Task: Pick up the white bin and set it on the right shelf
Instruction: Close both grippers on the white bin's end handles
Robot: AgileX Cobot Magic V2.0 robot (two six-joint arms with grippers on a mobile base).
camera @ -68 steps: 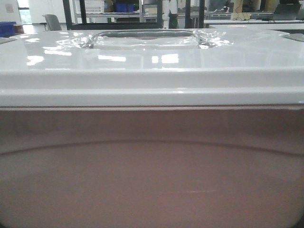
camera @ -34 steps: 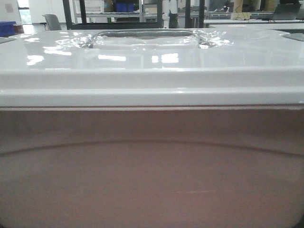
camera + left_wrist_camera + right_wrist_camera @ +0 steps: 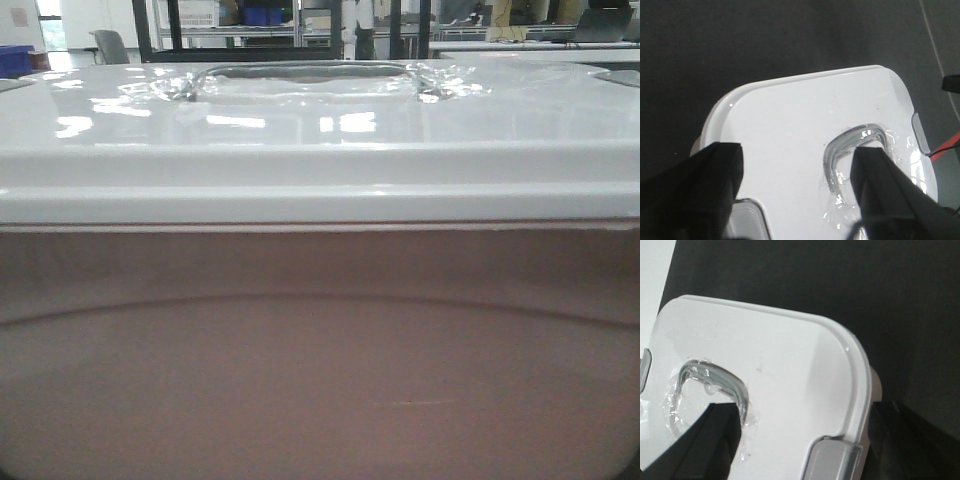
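The large white bin point(image 3: 320, 170), of pinkish translucent plastic under a glossy top, fills the front view. The left gripper point(image 3: 797, 170) and the right gripper point(image 3: 805, 420) hang over it at the bottom of their frames, fingers spread wide.

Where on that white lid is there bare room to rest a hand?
On the white bin, the smooth lid between the recessed handle and the rounded corner rim is bare. Crowded: the handle and grey latch, where the left gripper and right gripper hover.
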